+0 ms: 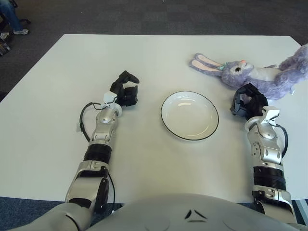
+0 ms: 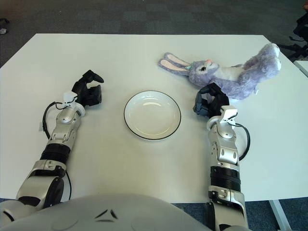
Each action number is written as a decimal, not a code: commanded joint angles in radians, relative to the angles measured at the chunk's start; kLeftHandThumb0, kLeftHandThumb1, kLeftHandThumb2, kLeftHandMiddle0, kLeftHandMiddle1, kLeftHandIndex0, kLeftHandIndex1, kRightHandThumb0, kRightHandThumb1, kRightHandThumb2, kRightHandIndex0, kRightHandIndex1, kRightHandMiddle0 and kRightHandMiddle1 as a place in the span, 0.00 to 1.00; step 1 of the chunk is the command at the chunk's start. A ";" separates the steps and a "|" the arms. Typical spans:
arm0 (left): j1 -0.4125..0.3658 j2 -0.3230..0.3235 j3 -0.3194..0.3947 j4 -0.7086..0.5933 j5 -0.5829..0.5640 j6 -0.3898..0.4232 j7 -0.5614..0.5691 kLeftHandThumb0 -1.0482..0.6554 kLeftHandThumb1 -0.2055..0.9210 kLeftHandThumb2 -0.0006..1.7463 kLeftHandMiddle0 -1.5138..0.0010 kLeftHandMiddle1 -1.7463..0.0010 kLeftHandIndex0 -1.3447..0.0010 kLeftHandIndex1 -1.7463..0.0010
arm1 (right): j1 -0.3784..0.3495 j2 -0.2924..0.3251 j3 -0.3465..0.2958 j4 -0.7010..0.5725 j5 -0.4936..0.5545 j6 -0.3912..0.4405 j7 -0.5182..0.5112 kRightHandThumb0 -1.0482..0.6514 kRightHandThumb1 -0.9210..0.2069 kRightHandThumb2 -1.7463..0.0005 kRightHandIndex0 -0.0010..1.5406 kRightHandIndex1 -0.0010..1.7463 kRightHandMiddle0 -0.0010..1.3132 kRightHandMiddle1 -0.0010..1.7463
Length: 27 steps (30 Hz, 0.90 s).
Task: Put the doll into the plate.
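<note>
— Where's the doll?
— The purple plush rabbit (image 2: pixel 226 74) lies beyond the empty white plate (image 2: pixel 152 115), just past the right hand (image 2: pixel 208 102), fingers relaxed, holding nothing.
— Advice?
— Grasp the torso; left hand (image 2: pixel 89 92) idles, loosely curled.

The table (image 1: pixel 154 57) in front of me was white and wide, and it stood on a dark grey carpet (image 1: pixel 144 17). A white plate (image 1: pixel 189 115) with a thin dark rim lay directly on it, near the middle, between my two arms. A purple rabbit doll (image 1: pixel 260 74) lay on its side at the far right part of the table, apart from the plate, its long ears pointing to my left and its legs reaching the right edge.
</note>
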 commanded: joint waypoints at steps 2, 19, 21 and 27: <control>0.038 -0.009 0.001 0.035 -0.002 0.004 -0.001 0.37 0.65 0.60 0.21 0.00 0.67 0.00 | 0.032 0.000 0.007 0.046 -0.011 0.041 0.002 0.34 0.50 0.27 0.82 1.00 0.45 1.00; 0.037 -0.015 0.004 0.032 -0.015 0.002 -0.010 0.37 0.65 0.60 0.19 0.00 0.67 0.00 | 0.029 -0.001 -0.001 0.055 -0.003 0.033 0.011 0.34 0.50 0.27 0.82 1.00 0.45 1.00; 0.036 -0.013 0.003 0.033 -0.014 0.001 -0.010 0.37 0.65 0.60 0.19 0.00 0.67 0.00 | 0.029 -0.001 -0.003 0.056 -0.003 0.032 0.013 0.34 0.50 0.27 0.82 1.00 0.45 1.00; 0.031 -0.010 0.001 0.037 -0.011 0.005 -0.007 0.37 0.66 0.60 0.19 0.00 0.67 0.00 | 0.024 0.000 -0.006 0.063 -0.004 0.028 0.014 0.34 0.50 0.27 0.82 1.00 0.44 1.00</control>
